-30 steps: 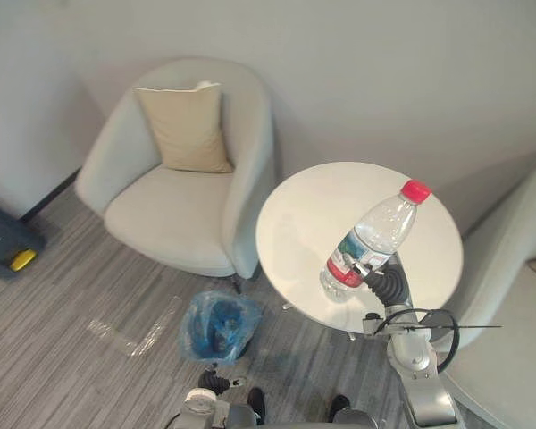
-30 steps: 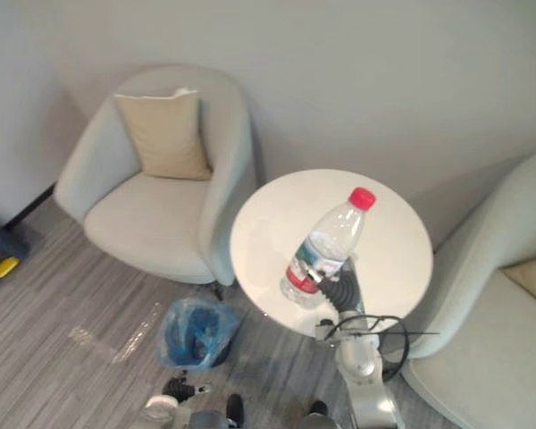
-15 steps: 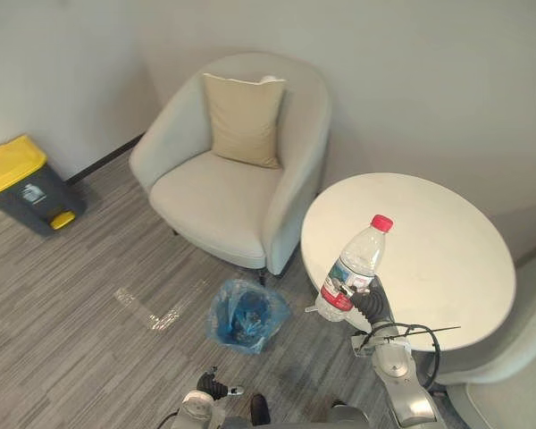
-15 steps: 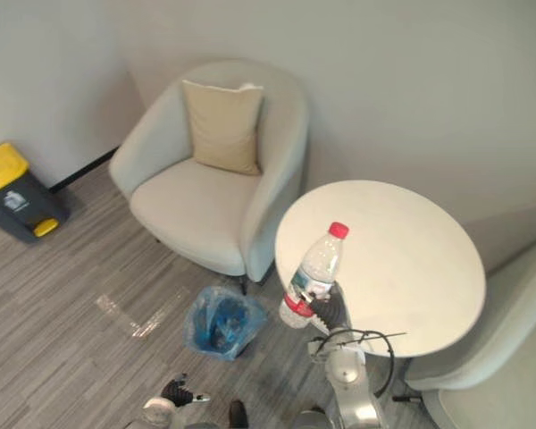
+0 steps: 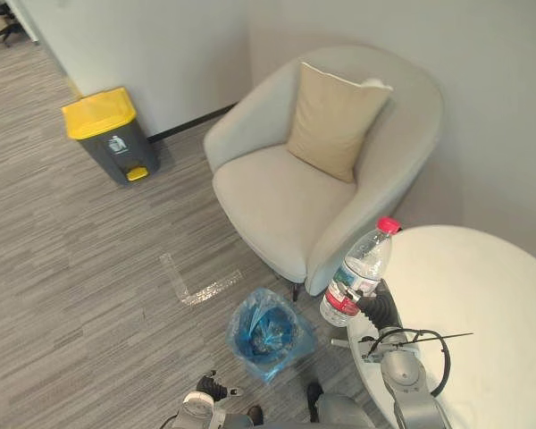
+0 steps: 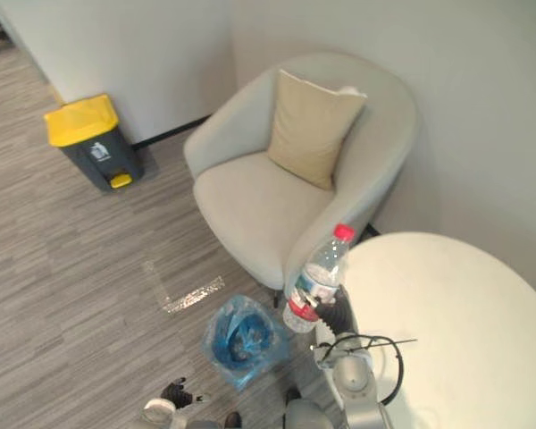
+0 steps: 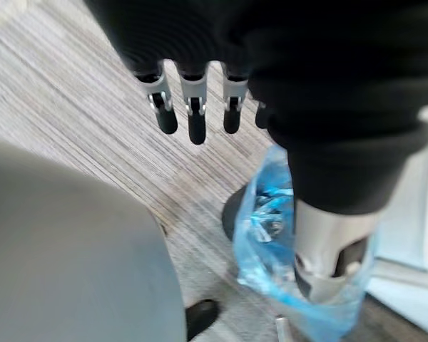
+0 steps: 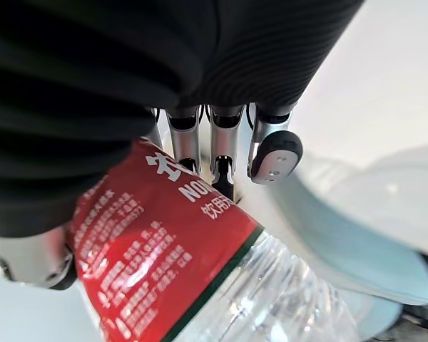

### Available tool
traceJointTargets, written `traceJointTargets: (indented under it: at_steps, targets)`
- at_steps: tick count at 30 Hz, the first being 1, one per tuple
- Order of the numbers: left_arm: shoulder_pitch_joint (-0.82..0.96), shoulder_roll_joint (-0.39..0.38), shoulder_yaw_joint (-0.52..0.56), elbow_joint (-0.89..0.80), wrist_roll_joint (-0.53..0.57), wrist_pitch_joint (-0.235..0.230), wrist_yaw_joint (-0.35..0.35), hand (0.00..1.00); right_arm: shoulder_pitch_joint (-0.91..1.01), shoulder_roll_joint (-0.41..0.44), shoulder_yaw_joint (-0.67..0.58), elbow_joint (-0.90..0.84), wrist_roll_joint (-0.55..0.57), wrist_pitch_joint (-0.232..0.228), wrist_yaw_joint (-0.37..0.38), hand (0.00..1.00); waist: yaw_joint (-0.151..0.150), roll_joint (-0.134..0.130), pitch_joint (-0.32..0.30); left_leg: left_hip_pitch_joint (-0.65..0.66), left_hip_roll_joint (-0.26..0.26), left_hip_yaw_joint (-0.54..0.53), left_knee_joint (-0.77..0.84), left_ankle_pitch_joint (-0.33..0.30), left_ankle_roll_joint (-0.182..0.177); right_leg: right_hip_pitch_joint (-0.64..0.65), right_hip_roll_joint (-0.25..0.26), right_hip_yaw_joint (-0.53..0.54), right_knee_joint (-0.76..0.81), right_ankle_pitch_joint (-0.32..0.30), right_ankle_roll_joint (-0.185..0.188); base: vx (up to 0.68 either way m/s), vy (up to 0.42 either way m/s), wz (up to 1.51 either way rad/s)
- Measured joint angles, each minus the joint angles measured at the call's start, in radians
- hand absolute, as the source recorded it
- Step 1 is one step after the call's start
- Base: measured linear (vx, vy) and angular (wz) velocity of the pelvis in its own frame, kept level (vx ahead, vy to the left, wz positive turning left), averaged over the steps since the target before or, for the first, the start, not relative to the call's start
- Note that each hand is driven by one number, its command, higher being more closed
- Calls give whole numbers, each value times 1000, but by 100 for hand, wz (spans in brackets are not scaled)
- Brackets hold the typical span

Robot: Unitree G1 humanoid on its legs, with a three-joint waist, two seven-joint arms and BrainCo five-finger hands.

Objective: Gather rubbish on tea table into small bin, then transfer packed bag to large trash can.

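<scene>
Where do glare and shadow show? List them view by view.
Left eye view: the tape strip on the floor glints, and the armchair darkens the floor beneath it. Left wrist view: the blue bin bag catches bright glints past the open left hand. Right wrist view: sheen on the red label of the water bottle held by the right hand.

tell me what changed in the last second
The right hand has carried the bottle from over the table past its edge, toward the blue-bagged bin on the floor; the view turned left with it. Unchanged: the hand's grip round the bottle, the bin's place by the armchair. The left hand hangs open.
</scene>
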Motion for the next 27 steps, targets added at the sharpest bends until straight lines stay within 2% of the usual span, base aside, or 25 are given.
traceJointTargets:
  at_steps: [1,2,5,7,14,17,19,20,21,23,27]
  targets:
    - [-1,1,1,-8,-1,1,0,0,-8,1,-13,1,0,0,-7,100,-1,-8,6,-4,13,88,-13,4,2,5,-17,-24,-6,-3,-4,31,47,75]
    - [-3,0,1,-20,-1,1,0,0,-10,0,-24,2,1,0,-8,100,-2,-12,9,-4,15,131,-21,18,0,13,-35,-46,-16,-9,-2,31,47,68]
    - [2,4,-1,-21,0,1,1,0,-9,5,-23,4,0,1,-11,100,4,-14,8,2,-16,113,-37,32,7,40,-55,-44,-58,-14,10,41,99,29]
    - [1,5,-10,-18,3,1,2,0,-15,11,-4,30,-2,1,-5,100,8,-6,10,23,-33,118,-56,36,14,62,-65,-34,-83,-8,19,28,95,-3]
    - [2,12,-8,-17,-1,0,5,0,-52,-19,35,200,-43,2,-7,100,21,2,13,37,-26,176,-83,38,17,37,-47,28,-89,8,26,6,25,-28]
    - [-15,14,-8,-17,-21,-1,28,0,-134,-63,71,288,-46,4,-17,100,19,9,39,-52,-21,195,-53,42,23,-69,-43,50,-37,15,22,-88,-18,-19]
    - [-56,13,0,-21,-52,-4,47,0,-188,-91,78,295,-64,12,-29,100,23,16,105,-123,-19,192,13,41,24,-133,-49,46,15,17,20,-162,-28,16]
    - [-78,13,13,-26,-75,-4,67,0,-226,-101,87,295,-80,14,-42,100,33,18,122,-218,-14,192,74,41,24,-218,-53,45,61,16,20,-207,-41,19]
    - [-86,12,16,-30,-87,-4,71,0,-240,-107,89,295,-80,14,-47,100,36,17,133,-247,-12,191,94,41,24,-243,-54,43,74,16,20,-258,-71,28]
    - [-122,0,55,-67,-150,-5,96,0,-317,-128,108,294,-82,22,-66,100,51,20,179,-395,7,172,196,32,35,-359,-54,23,128,14,16,-208,-63,31]
    - [-173,-18,88,-126,-215,-18,130,0,-428,-158,150,268,-86,35,-92,100,66,23,223,-587,32,158,322,6,47,-525,-52,-5,233,-7,-2,-253,-46,25]
